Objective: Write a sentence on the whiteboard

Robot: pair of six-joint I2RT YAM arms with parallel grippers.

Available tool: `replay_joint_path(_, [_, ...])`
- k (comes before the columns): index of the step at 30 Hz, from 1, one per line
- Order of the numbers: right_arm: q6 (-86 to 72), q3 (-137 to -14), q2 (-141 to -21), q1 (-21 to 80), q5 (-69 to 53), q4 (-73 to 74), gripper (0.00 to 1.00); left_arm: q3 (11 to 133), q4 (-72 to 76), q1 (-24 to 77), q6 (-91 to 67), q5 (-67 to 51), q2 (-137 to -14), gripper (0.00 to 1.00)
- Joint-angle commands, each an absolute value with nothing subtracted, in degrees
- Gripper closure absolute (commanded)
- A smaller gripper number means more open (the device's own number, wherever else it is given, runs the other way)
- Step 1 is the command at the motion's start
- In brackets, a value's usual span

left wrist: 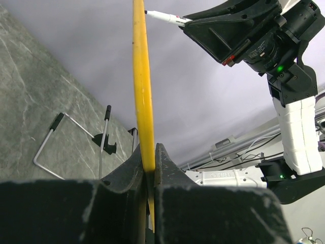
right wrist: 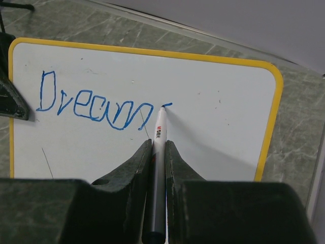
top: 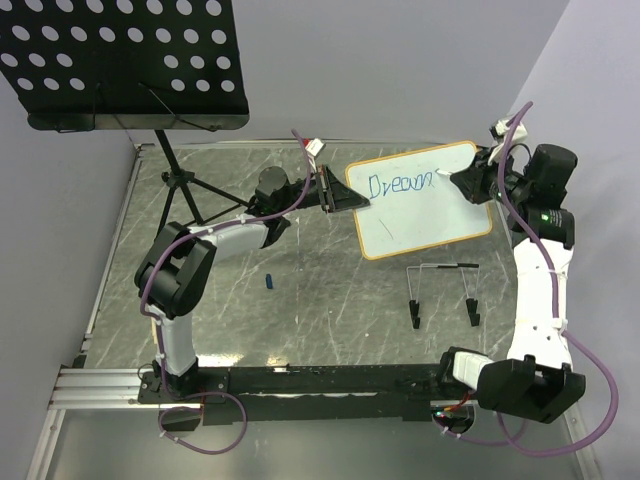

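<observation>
Holding entry, top external view: whiteboard [top: 425, 215], tan-framed, raised off the bench [top: 300, 300] and clamped at its left edge by the left gripper [top: 345, 200], which is closed narrow on the frame. The right gripper [top: 462, 180] meets the whiteboard from its right side, closed on a marker [top: 445, 177]. The sentence [top: 400, 185] is begun only: one blue word, roughly "Dream", along the whiteboard's upper part, with the lower part bare. A wire easel [top: 445, 295] stands below the whiteboard, a blue cap [top: 270, 282] lies to its lower left, and a music-stand tray [top: 125, 60] hangs well apart at its upper left.

Left wrist view: the whiteboard [left wrist: 143, 91] is seen edge-on and pinched between the gripper's two fingers. The marker [left wrist: 165, 18] reaches its face from the far side.

Right wrist view: the marker [right wrist: 159, 147] is gripped along its barrel, with its tip touching the whiteboard [right wrist: 218, 137] just past the last written stroke. Its long axis runs across the writing line.

Judgement: the next strokes lie on the bare face rightward of the tip, away from the left gripper, and then on a line below. The right arm is nearer that space. The left has only to hold firm.
</observation>
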State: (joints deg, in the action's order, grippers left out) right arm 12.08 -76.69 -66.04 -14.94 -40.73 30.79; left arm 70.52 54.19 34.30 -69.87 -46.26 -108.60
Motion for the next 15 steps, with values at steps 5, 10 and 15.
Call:
replay_joint_path(5, [14.9, -74.9, -64.3, -15.3, -41.7, 33.2, 1.0, 74.4, 62.6, 34.6, -70.6, -45.9, -106.9, 0.99])
replay_joint_path(10, [15.6, -73.2, -62.6, -15.7, -39.4, 33.6, 1.0, 74.5, 62.2, 34.6, -70.2, -45.8, -106.7, 0.99])
replay_joint_path(15, [14.9, -72.9, -62.2, -17.2, -38.0, 32.8, 1.0, 74.5, 62.1, 34.5, -70.2, -45.9, -106.6, 0.99])
